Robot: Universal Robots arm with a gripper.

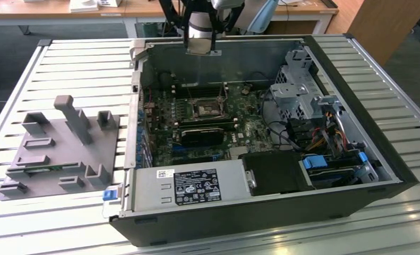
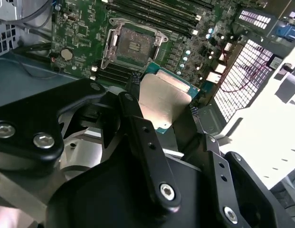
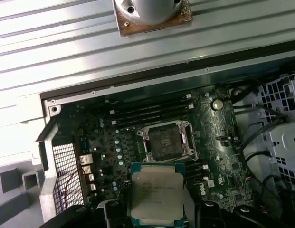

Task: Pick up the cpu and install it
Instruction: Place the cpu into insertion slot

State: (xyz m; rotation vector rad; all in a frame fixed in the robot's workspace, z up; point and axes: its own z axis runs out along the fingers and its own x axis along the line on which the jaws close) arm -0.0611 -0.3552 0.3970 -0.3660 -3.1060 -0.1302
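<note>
The cpu [image 2: 161, 92], a flat square chip with a silver-grey metal top, is held between black fingers [image 2: 137, 123], and my gripper [image 2: 162, 102] is shut on it. In the first wrist view the cpu [image 3: 157, 194] hangs in the gripper [image 3: 157, 211] just short of the socket [image 3: 165, 140], a black-framed square on the green board with its metal frame open. That socket [image 2: 130, 45] also lies beyond the chip in the second wrist view. In the exterior view the arm [image 1: 199, 32] hangs over the far wall of the open computer case, above the socket [image 1: 208, 109].
The open case [image 1: 379, 159] lies on a slatted metal table [image 1: 75, 64]. A grey plastic holder block [image 1: 57, 149] with upright posts stands at the exterior view's left. Memory slots [image 3: 147, 111], a power supply [image 1: 188, 186], a drive cage [image 1: 302, 87] and loose cables [image 1: 323, 135] surround the socket.
</note>
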